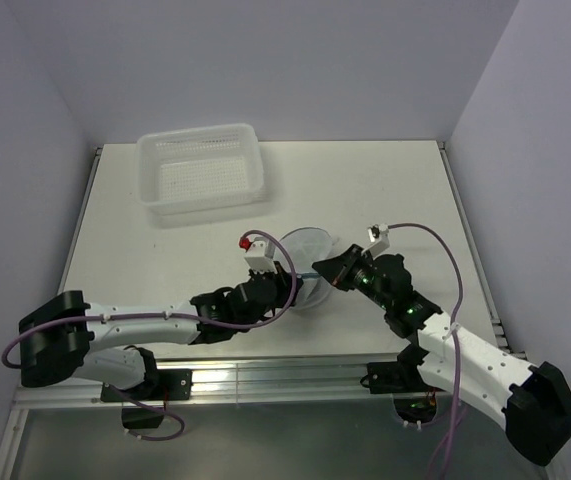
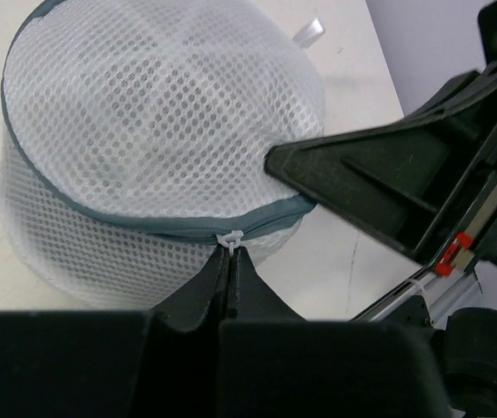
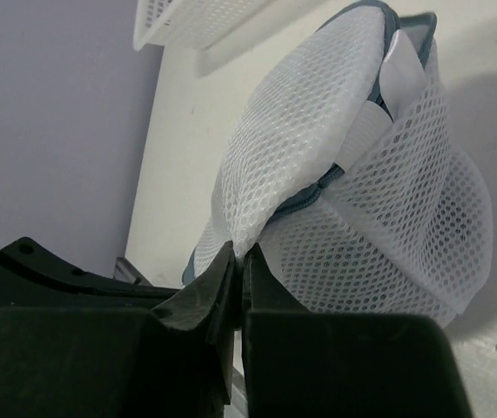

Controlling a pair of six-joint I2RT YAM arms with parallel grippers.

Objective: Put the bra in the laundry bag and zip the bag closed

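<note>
Far left, low over the flat white worktop (image 1: 395, 190): the left white-and-black arm (image 1: 145, 325), stretched from its base toward the middle. Behind it, near the back left edge: a rectangular white perforated plastic basket (image 1: 205, 170), well apart from both arms.

At that arm's end: the left pincer (image 2: 231, 261), clenched tight, fingertips pressed together on a small white plastic tie (image 2: 230, 237) fixed at the dark grey-blue zipper band (image 2: 144, 222).

Just past it, mid-worktop: the round, dome-shaped laundry bag of translucent white mesh (image 2: 161, 113), sitting on the worktop between the two pincers. Zipper band circling its side, closed along the stretch seen from the left wrist; whether closed all the way round, impossible to tell. Contents too blurred behind the mesh to name.

Right of the bag: the right pincer (image 3: 238, 270), likewise clenched, nipping a gathered fold of the bag's mesh just beside the zipper band, mesh drawn up into a ridge above the fingertips. Seen from the left wrist, one black right finger touching the bag at the band, near the tie.

Far right: the right white-and-black arm (image 1: 465, 350), angled from its base up toward the middle, with a thin purple cable (image 1: 445, 260) looping above it.
</note>
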